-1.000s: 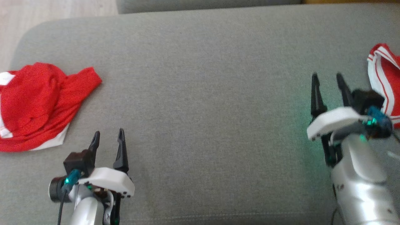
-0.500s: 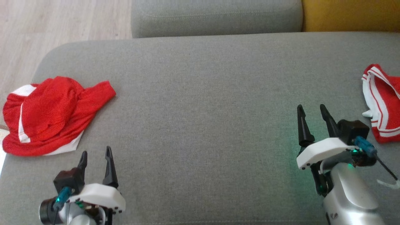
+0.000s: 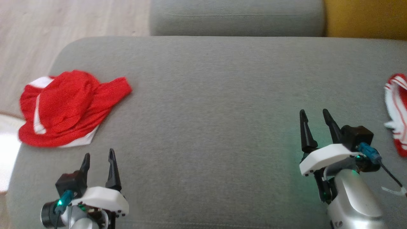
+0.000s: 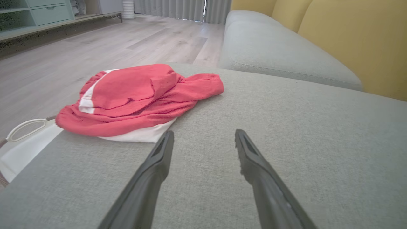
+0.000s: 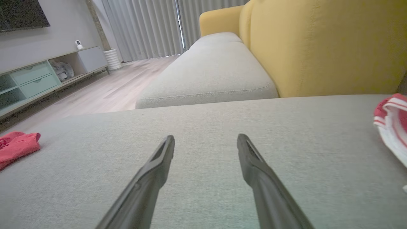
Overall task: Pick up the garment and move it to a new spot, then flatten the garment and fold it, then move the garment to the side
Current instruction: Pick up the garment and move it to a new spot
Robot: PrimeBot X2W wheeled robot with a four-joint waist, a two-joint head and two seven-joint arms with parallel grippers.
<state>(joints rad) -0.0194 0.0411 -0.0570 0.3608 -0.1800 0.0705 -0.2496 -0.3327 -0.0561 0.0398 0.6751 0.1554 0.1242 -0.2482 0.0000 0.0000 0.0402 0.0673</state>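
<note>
View swings left toward the crumpled garment, both grippers empty

Over the last second the head camera has turned, not the cloth. The crumpled red mesh garment with white panels [image 3: 70, 109] now lies further into view on the far left of the grey fabric sofa seat [image 3: 216, 127]. The red-and-white striped garment [image 3: 397, 111] appears at the right edge of the view, and the right gripper [image 3: 314, 111] now stands apart from it. The left gripper [image 3: 98, 152] hovers just near of the crumpled garment. Both grippers stay spread wide and hold nothing, so a fresh pick-up on the left looks likely.
</note>
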